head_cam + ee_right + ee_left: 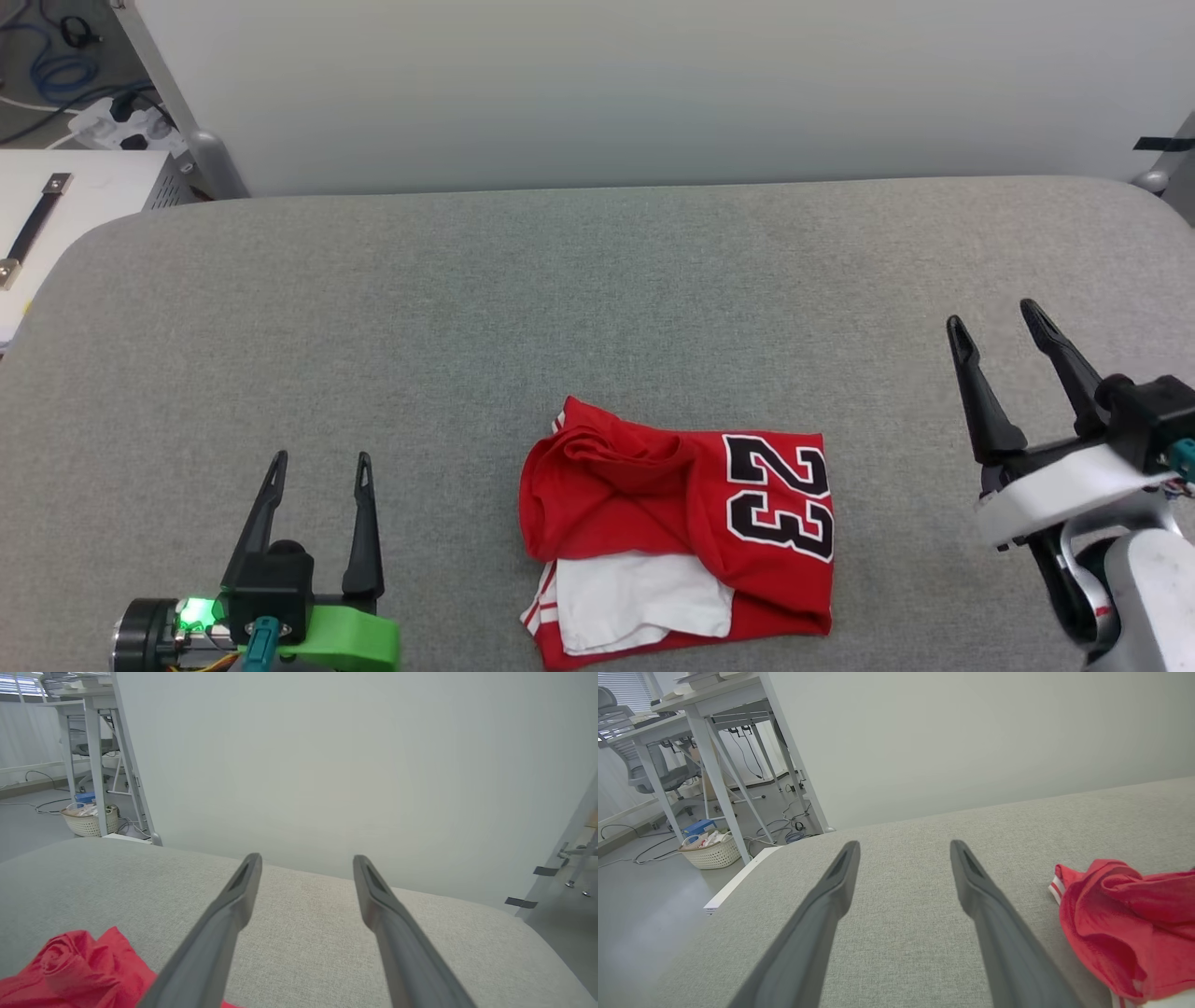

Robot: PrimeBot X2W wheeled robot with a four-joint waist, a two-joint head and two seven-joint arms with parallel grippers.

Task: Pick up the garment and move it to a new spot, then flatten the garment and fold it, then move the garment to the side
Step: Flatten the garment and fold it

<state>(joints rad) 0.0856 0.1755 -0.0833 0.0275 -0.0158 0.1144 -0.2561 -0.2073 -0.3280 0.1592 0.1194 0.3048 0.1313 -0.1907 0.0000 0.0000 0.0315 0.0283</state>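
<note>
The garment [681, 532], a red jersey with a black "23" and a white sleeve showing, lies bunched and roughly folded on the grey padded table [467, 308] near its front edge. My left gripper [320, 465] stands open at the lower left, well to the garment's left, with nothing between its fingers. My right gripper [991, 315] is open at the right, raised and apart from the garment, also empty. In the left wrist view the garment [1129, 919] sits to the right of the open left gripper [903, 847]. In the right wrist view a red fold [79, 970] lies at lower left of the open right gripper [306, 859].
A pale wall [653, 84] runs along the table's far edge. A white cabinet with a black strap [37, 224] and cables stands at the far left. Desk legs and a wicker basket [710, 851] sit on the floor beyond the table's left end.
</note>
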